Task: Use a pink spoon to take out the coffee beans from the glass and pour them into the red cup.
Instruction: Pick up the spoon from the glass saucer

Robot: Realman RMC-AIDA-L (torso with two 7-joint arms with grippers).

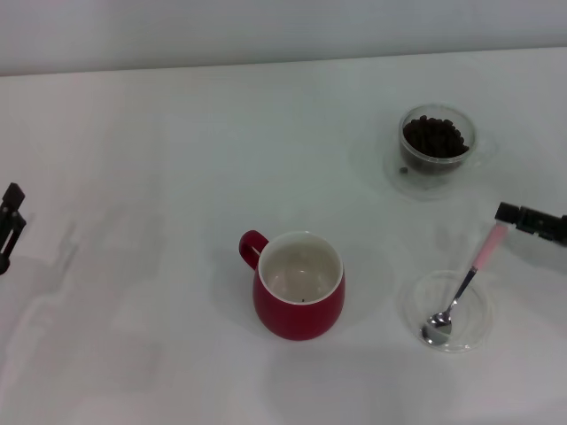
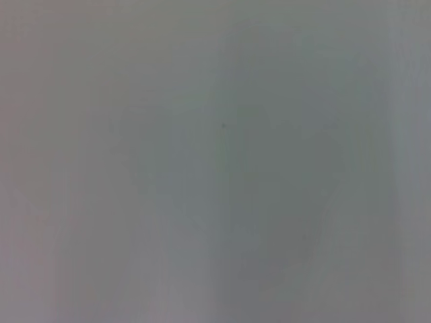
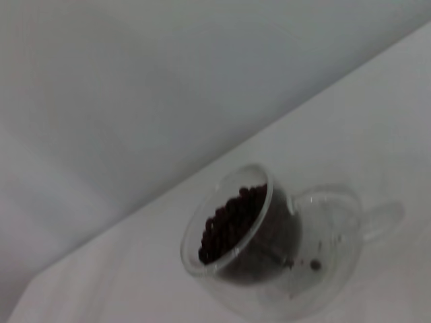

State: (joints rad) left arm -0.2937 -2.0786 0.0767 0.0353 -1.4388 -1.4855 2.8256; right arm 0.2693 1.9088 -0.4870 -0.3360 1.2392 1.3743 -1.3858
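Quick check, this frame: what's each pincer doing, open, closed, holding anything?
Left pincer: at the table's left edge, away from everything; open or closed cannot be told.
Right pincer: at the pink spoon handle's tip; grip cannot be told.

The white bench (image 1: 159,159) carries the red cup (image 1: 299,288) near its middle, the glass (image 1: 436,142) of coffee beans (image 1: 433,137) farther back on the right, and a shallow clear dish (image 1: 454,312) (the pink spoon (image 1: 462,287) leans in it).
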